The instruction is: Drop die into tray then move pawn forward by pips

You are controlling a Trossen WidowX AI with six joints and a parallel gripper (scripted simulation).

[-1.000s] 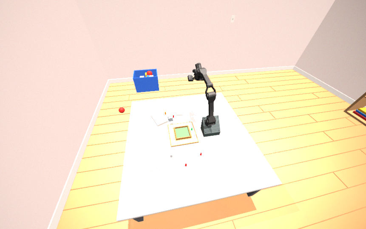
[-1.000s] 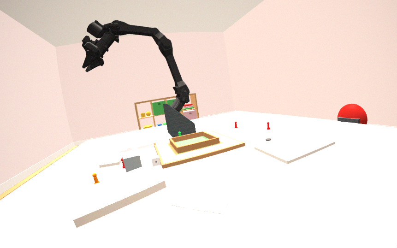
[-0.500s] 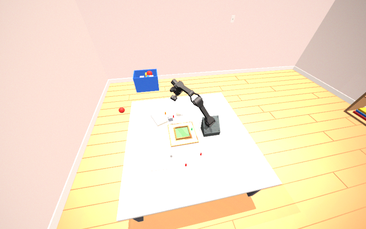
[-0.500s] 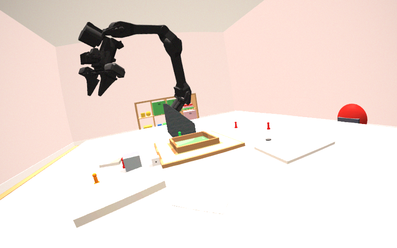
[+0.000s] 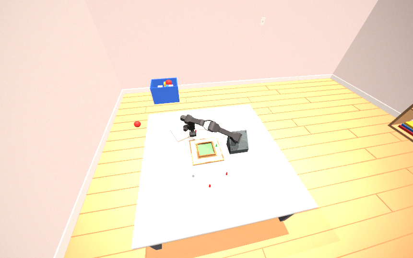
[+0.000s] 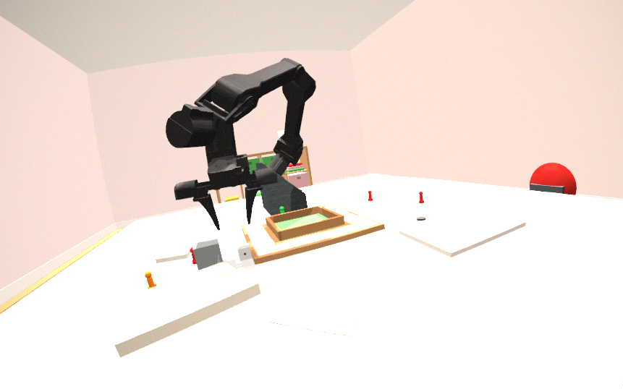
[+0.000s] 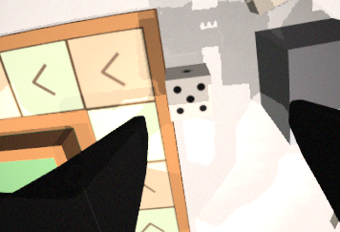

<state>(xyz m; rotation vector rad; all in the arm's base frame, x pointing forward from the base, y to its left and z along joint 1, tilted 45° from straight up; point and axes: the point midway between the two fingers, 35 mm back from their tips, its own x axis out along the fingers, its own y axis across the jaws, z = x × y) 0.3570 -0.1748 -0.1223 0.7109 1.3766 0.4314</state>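
Note:
My gripper (image 6: 234, 225) (image 7: 218, 118) is open and empty, pointing down above the table near the die. The white die (image 6: 244, 252) (image 7: 191, 82) lies on the table just outside a board corner, with five pips on top. In the wrist view it sits between the fingertips, closer to the left one. The board (image 5: 207, 163) (image 6: 320, 243) (image 7: 156, 62) has arrowed squares around a brown-walled tray (image 5: 206, 156) (image 6: 311, 228) with a bare green floor. A green pawn (image 5: 216, 145) (image 6: 281, 210) stands on the board's side near the arm base. The top view does not show the die.
A grey block (image 6: 208, 254) (image 7: 272, 72) stands close beside the die, with a red pawn (image 6: 192, 255) behind it. An orange pawn (image 6: 149, 279) and a pale slab (image 6: 187, 319) are nearby. Two red pawns (image 5: 226, 173) (image 5: 209, 185) and a small disc (image 5: 193, 176) lie beyond the board.

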